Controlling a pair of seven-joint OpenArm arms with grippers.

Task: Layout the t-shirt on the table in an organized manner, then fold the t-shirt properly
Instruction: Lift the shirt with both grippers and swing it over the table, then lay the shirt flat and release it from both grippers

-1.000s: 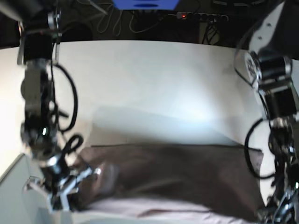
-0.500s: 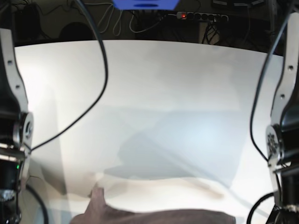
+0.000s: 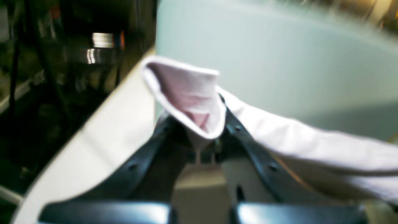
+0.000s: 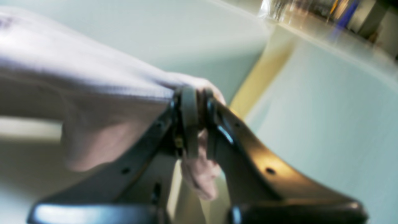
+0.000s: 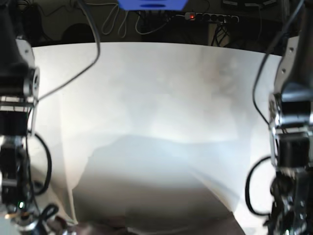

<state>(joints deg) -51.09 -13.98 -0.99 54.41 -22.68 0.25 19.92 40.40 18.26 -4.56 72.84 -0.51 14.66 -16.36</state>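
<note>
The mauve t-shirt (image 3: 186, 93) is held in the air by both arms. In the left wrist view, my left gripper (image 3: 199, 140) is shut on a folded hem that sticks up above the fingers, with the cloth stretching away to the right. My right gripper (image 4: 199, 121) is shut on a bunched edge of the t-shirt (image 4: 93, 93), which pulls taut to the left while a small tail hangs between the fingers. The white table (image 5: 156, 88) fills the base view and carries a broad shadow. There, most of the shirt and both grippers fall below the bottom edge.
My right arm (image 5: 17, 112) stands at the base view's left and my left arm (image 5: 293, 127) at its right. A power strip (image 5: 210, 17), cables and a blue object (image 5: 151, 4) lie beyond the table's far edge. A yellowish edge (image 4: 258, 81) crosses the right wrist view.
A second ago the shirt spread across the table's near part. It has since mostly left the base view. Both arms have shifted, and the shadow on the table has grown.
</note>
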